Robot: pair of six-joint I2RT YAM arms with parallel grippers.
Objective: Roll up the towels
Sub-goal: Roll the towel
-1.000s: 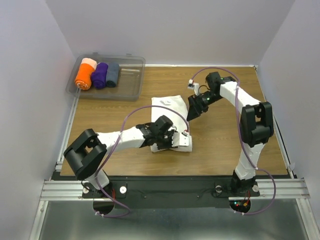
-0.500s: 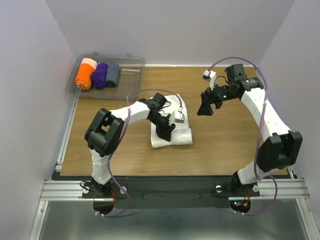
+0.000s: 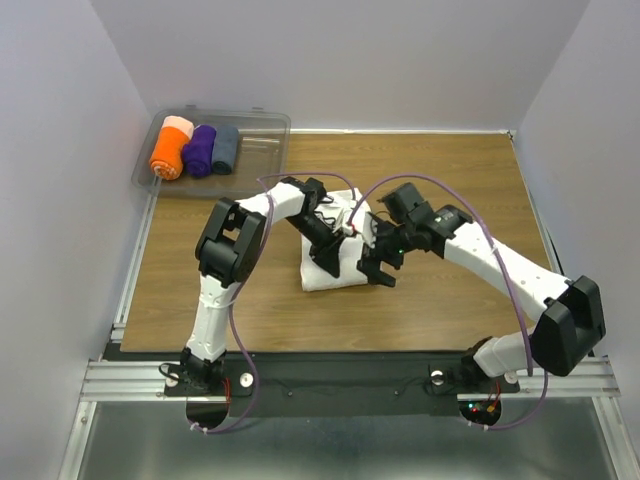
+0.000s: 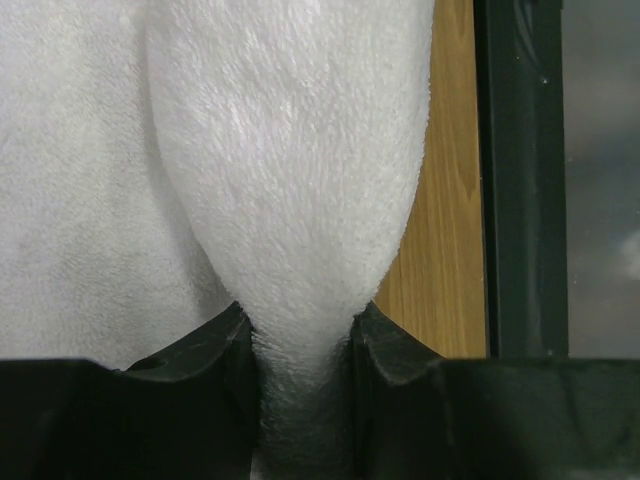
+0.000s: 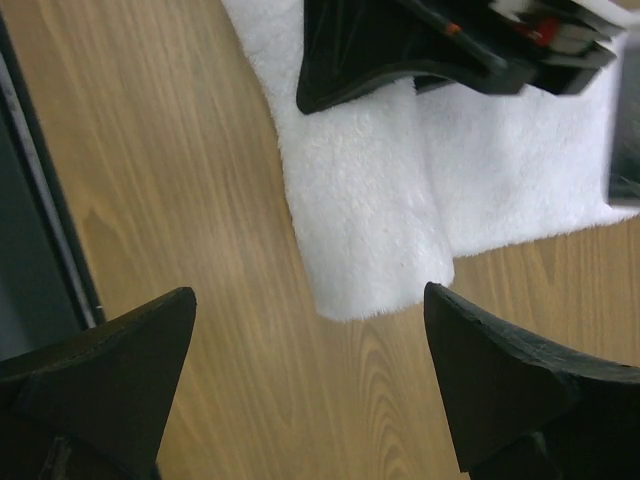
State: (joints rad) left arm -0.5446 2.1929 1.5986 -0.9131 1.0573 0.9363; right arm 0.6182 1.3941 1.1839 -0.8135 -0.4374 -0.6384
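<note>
White terry cloth lies in the middle of the wooden table (image 3: 450, 180). It is the white towel (image 3: 332, 282), with its near edge rolled into a thick roll and the rest lying flat behind it. The left arm (image 3: 228, 250) rises from its base, bends at the elbow, goes over the far part of the towel and turns its wrist down to the roll. The left gripper (image 4: 300, 340) is clamped on the roll near its middle. In the left wrist view the soft cloth is squeezed narrow between the two dark fingers (image 4: 215, 350).

The right arm (image 3: 500, 265) is stretched low across the table from the right side. The right gripper (image 5: 305, 295) hangs with its jaws spread wide and grasps nothing. It is at the right end of the roll (whether it touches the cloth, the views do not tell).

At the far left corner stands a clear plastic bin (image 3: 262, 160), well apart from both arms. Inside it lie side by side an orange towel roll (image 3: 168, 155), a purple towel roll (image 3: 200, 150) and a grey-blue towel roll (image 3: 226, 148).
</note>
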